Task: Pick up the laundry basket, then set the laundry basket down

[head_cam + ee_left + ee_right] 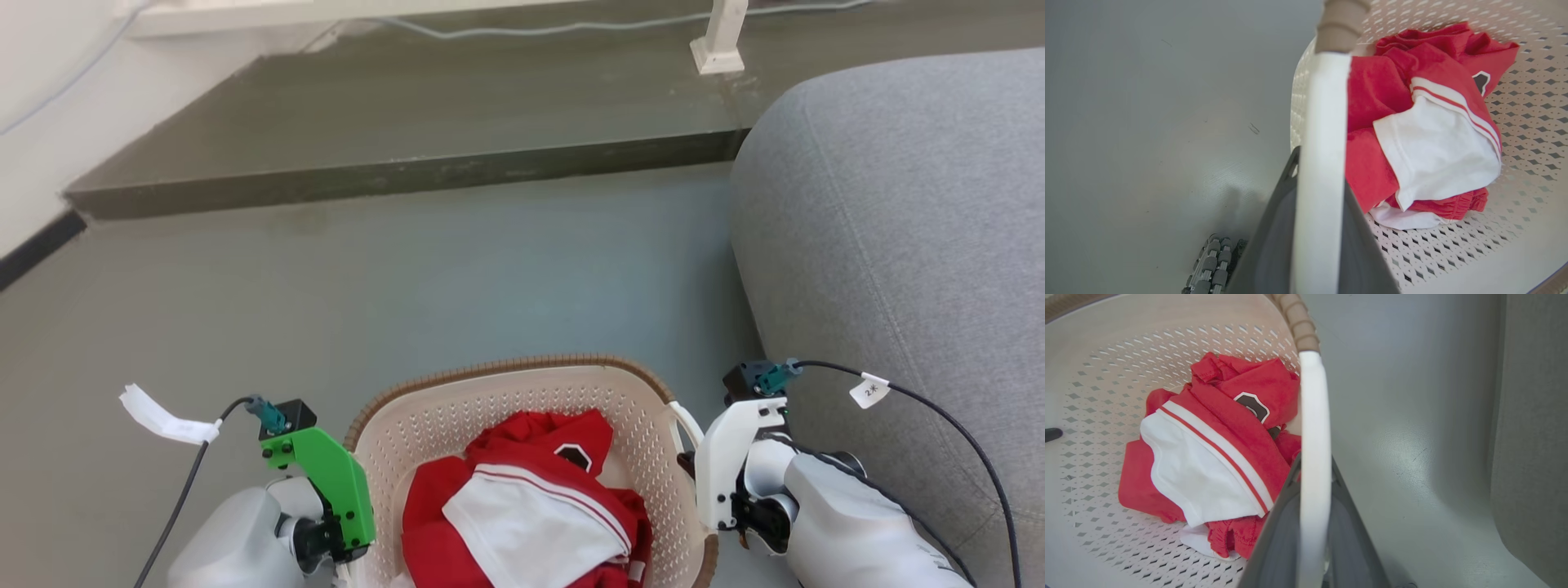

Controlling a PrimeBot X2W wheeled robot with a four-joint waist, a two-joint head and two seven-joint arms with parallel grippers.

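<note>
The laundry basket (pixel 490 404), cream and perforated with a brown woven rim, sits low in the head view between my two arms. It holds red and white clothes (pixel 531 498). In the left wrist view my left gripper (pixel 1319 171) is shut on the basket's white left handle (pixel 1327 122), with a dark finger on each side of it. My right gripper (pixel 1314 465) is shut the same way on the white right handle (pixel 1312 416). Whether the basket's bottom touches the floor I cannot tell.
A grey sofa (pixel 898 245) stands close on the right, next to my right arm. A raised dark step (pixel 408 175) crosses the floor ahead, with a white post (pixel 720 41) on it. A pale wall (pixel 33 147) runs along the left. Grey floor lies between basket and step.
</note>
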